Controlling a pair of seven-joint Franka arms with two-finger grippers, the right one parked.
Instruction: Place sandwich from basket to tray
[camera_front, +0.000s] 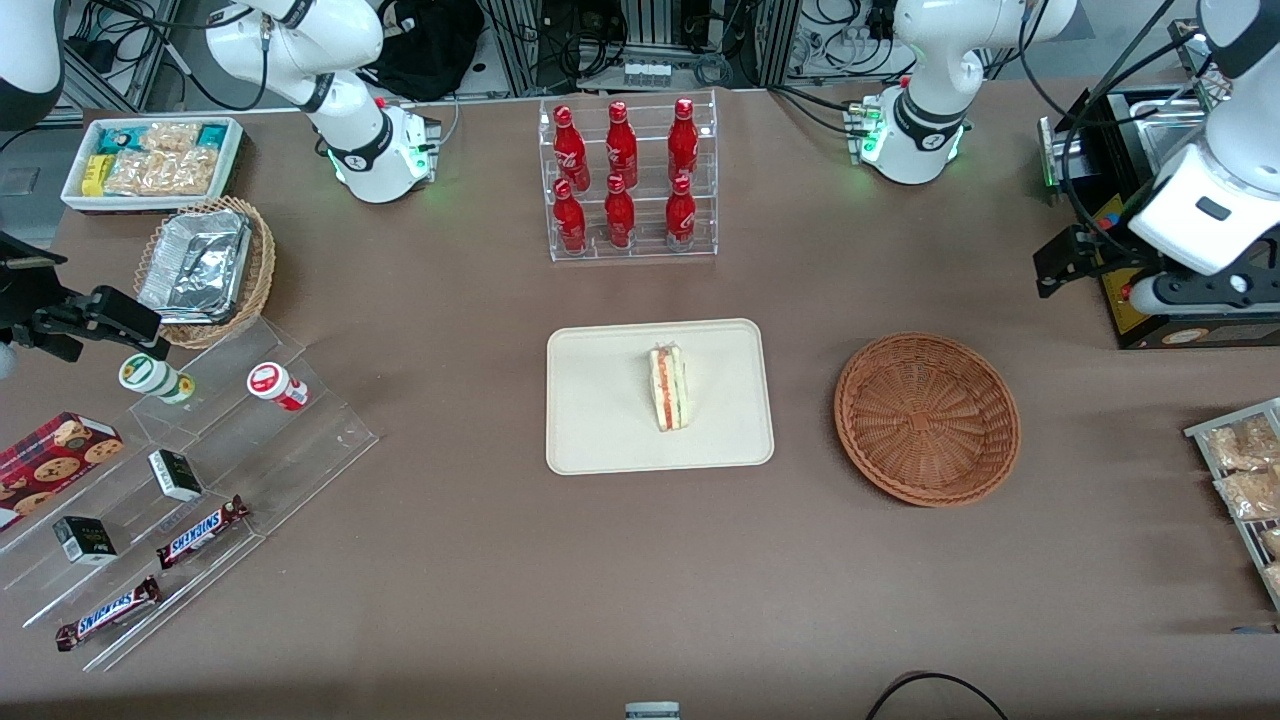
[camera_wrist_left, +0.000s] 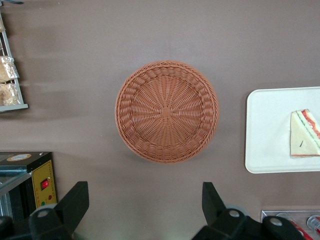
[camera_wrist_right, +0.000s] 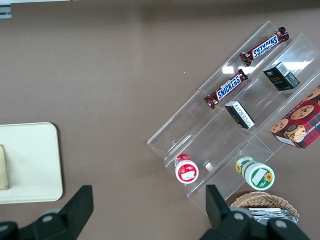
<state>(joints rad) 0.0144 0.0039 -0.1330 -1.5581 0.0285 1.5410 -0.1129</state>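
Sandwich resting on tray, basket empty

Gripper (camera_wrist_left: 145, 210) of the left arm hangs high above the table with its fingers (camera_wrist_left: 75, 200) spread wide and nothing between them. Below it sits the round wicker basket (camera_front: 927, 417), holding nothing. At the basket's nine o'clock in the front view lies the cream tray (camera_front: 600, 420). The sandwich (camera_front: 668, 387) appears to stand on edge near the tray's centre.

Sandwich (camera_front: 668, 387) on tray (camera_front: 600, 420), basket (camera_front: 927, 417) beside it.

The tray is set mid-worktop (camera_front: 640, 580); the basket lies toward the working arm's end. The tool (camera_wrist_left: 145, 207), fingers spread, is held above the worktop, farther from the front camera than the basket.
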